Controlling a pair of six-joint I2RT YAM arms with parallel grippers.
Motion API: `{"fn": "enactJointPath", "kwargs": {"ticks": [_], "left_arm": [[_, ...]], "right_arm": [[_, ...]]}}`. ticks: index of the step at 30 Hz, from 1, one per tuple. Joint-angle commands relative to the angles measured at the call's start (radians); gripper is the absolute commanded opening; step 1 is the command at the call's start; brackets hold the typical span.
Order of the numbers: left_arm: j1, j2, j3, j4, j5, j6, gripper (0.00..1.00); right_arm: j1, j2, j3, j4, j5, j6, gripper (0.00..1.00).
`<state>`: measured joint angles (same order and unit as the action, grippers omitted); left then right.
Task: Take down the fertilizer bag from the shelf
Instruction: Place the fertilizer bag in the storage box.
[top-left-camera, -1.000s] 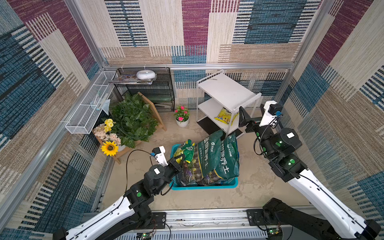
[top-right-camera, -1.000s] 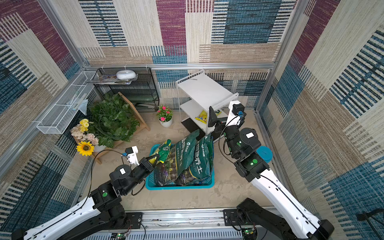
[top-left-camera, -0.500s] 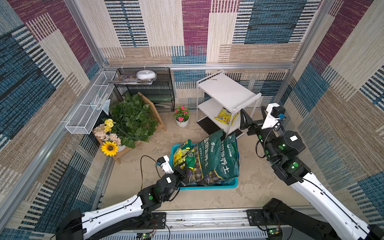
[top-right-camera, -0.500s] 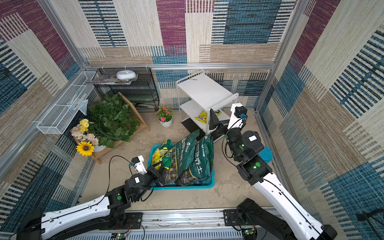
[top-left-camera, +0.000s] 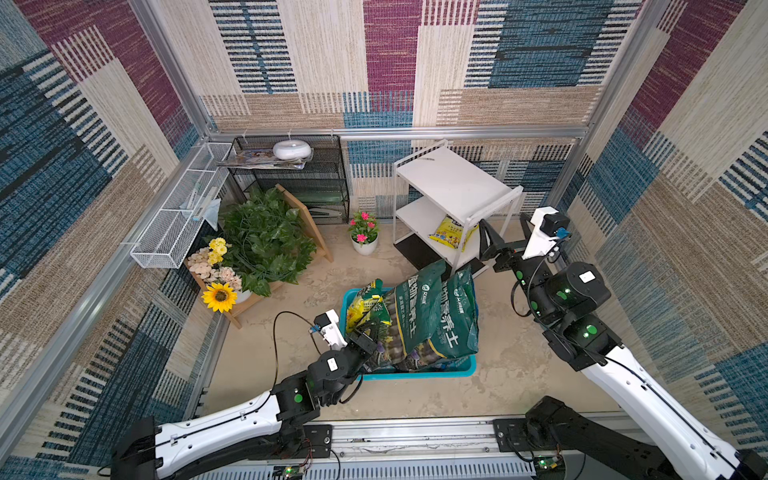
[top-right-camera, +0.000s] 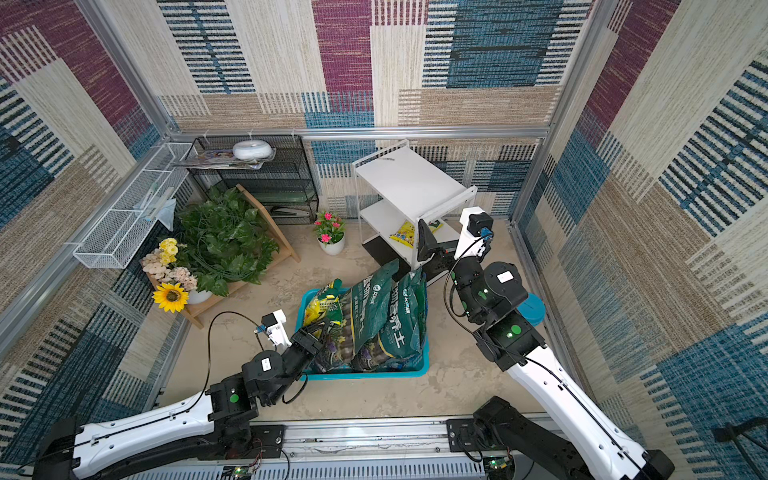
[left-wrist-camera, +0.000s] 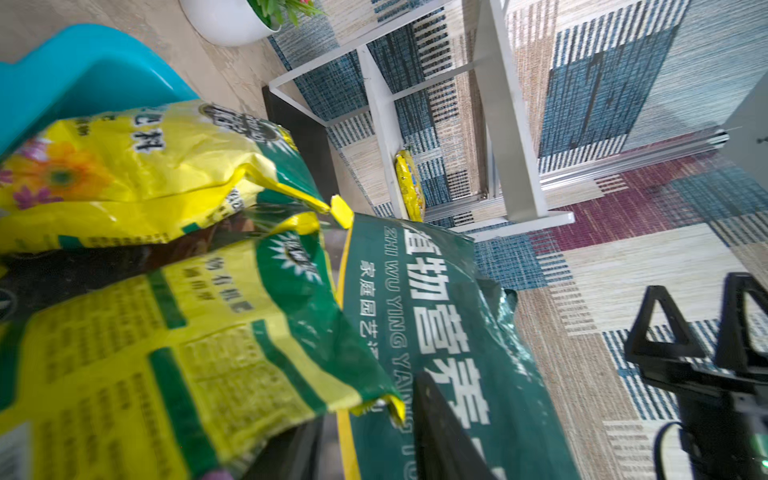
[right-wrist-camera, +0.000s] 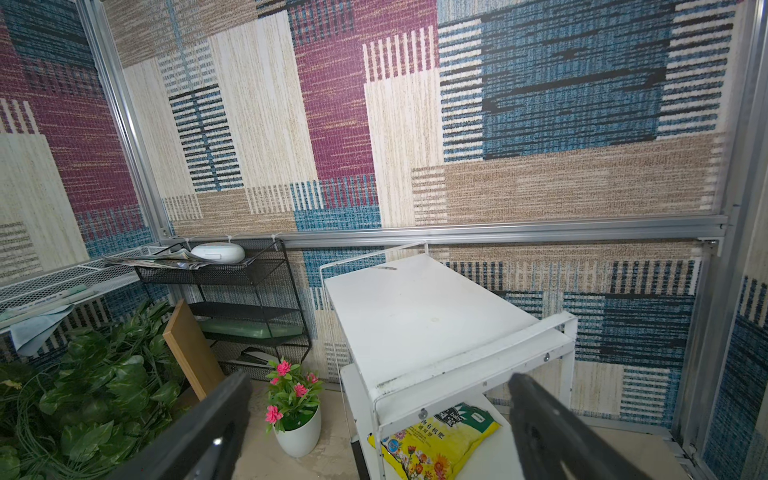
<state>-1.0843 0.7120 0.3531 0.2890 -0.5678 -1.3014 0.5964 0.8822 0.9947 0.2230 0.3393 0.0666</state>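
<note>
Reaching low from the near left with the white-and-black jointed left arm (top-left-camera: 232, 424), elbow bent, black two-fingered left gripper (top-left-camera: 365, 330) partly parted. Raised on the right with the matching right arm (top-left-camera: 648, 399), black two-fingered right gripper (top-left-camera: 504, 235) spread wide, pointing far-left.

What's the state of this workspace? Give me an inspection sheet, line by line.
Surface: beige floor, blotchy.
Job's things: yellow fertilizer bag lies flat on the lower board of the white shelf.
Clutter: blue bin holding green soil bags and two yellow-green bags; potted pink flowers; black wire-mesh rack; white wire basket; wooden planter of greenery with a sunflower.
Grippers: right gripper open, empty, facing the shelf, short of the fertilizer bag; left gripper at a yellow-green bag, jaws parted.
Cables: black cable loops at the left wrist; another at the right wrist; neither looks snagged.
Surroundings: patterned fabric walls; aluminium frame rail.
</note>
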Motion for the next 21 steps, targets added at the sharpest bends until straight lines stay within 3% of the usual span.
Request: {"fn": "enactJointPath", "kwargs": {"ticks": [1,4,8,9,13,16,21], "left_arm": [[-0.004,-0.023,0.061,-0.129,-0.005,0.025,0.44],[-0.003,-0.062,0.109,-0.223,-0.015,0.070,0.38],[-0.003,-0.114,0.117,-0.334,-0.041,0.045,0.02],[-0.004,-0.130,0.123,-0.383,-0.058,0.034,0.00],[-0.004,-0.193,0.108,-0.569,-0.135,-0.070,0.00],[-0.003,-0.205,0.046,-0.548,-0.123,-0.099,0.00],[-0.003,-0.103,-0.049,-0.452,-0.063,-0.187,0.00]], "right_arm": [[0.000,-0.005,-0.001,0.011,0.001,0.008,1.00],[0.000,-0.007,-0.001,0.010,0.001,0.010,1.00],[0.000,-0.007,-0.001,0.009,0.000,0.010,1.00],[0.000,-0.006,0.001,0.007,-0.001,0.010,1.00],[0.000,-0.004,0.001,0.005,-0.002,0.010,1.00],[0.000,-0.005,0.001,0.005,-0.002,0.009,1.00],[0.000,-0.001,0.000,0.004,-0.005,0.014,1.00]]}}
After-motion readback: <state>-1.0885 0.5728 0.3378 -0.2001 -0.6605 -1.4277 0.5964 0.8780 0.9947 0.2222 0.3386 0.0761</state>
